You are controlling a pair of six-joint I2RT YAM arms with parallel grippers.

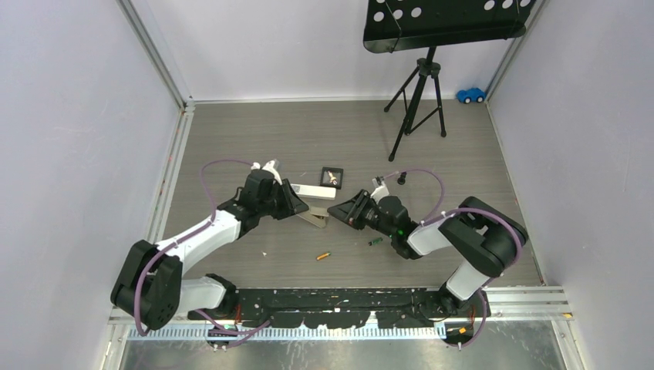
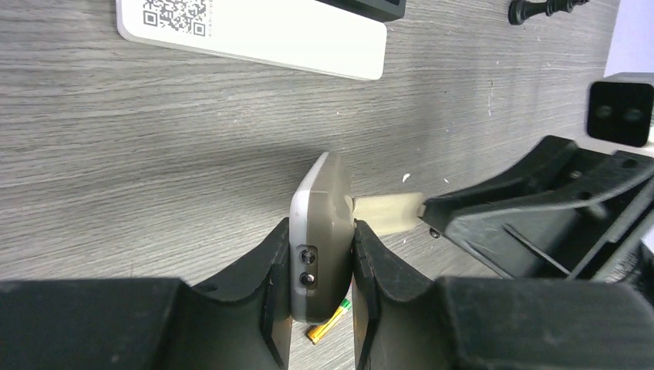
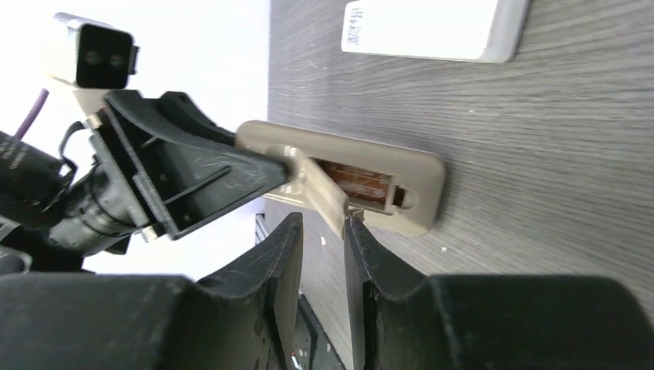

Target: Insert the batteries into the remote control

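While the left end effector (image 2: pixel 322 254) clamps the remote control (image 2: pixel 320 193) on edge, the right end effector (image 3: pixel 322 223) sits narrow around its half-lifted cover (image 3: pixel 324 185), grip unclear; batteries (image 1: pixel 322 255) lie unloaded.

Grey wood-grain table (image 1: pixel 254 139); on it: short white remote (image 1: pixel 312 190), black square frame (image 1: pixel 332 177), orange battery (image 1: pixel 322 255), green-black battery (image 1: pixel 375 241), black peg (image 1: pixel 401 176), tripod (image 1: pixel 421 91), blue toy car (image 1: pixel 470 95).

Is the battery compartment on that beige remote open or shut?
Open. The cover tilts away from the remote control, exposing the brown compartment; whether batteries sit inside, cannot tell.
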